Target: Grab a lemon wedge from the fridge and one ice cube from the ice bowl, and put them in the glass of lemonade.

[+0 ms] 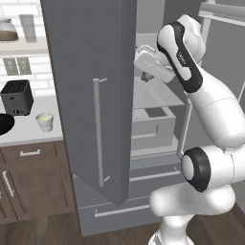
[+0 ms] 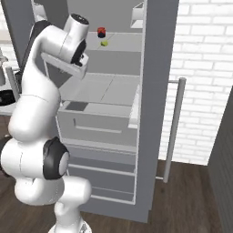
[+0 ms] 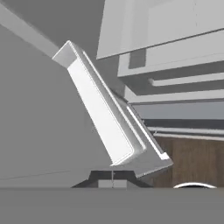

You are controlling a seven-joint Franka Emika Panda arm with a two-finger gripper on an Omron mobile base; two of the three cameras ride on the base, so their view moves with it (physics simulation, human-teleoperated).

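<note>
Fridge (image 2: 150, 91) doors are open, hand (image 3: 112, 180) shut and empty by the left door's inner bin. Lemon wedge (image 2: 104, 43) sits on the fridge's upper shelf; best open up, then reach high.

The fridge (image 1: 91, 95) stands right of the counter (image 1: 28, 131), both doors swung open. On the counter, the glass of lemonade (image 1: 45, 121) sits before and right of the toaster (image 1: 16, 97), with the ice bowl (image 1: 5, 123) at its left. Inside, a small lemon wedge (image 2: 104, 43) lies on an upper shelf, just beside a red item (image 2: 101, 32). Two drawers (image 1: 143, 184) lie below the doors.
</note>
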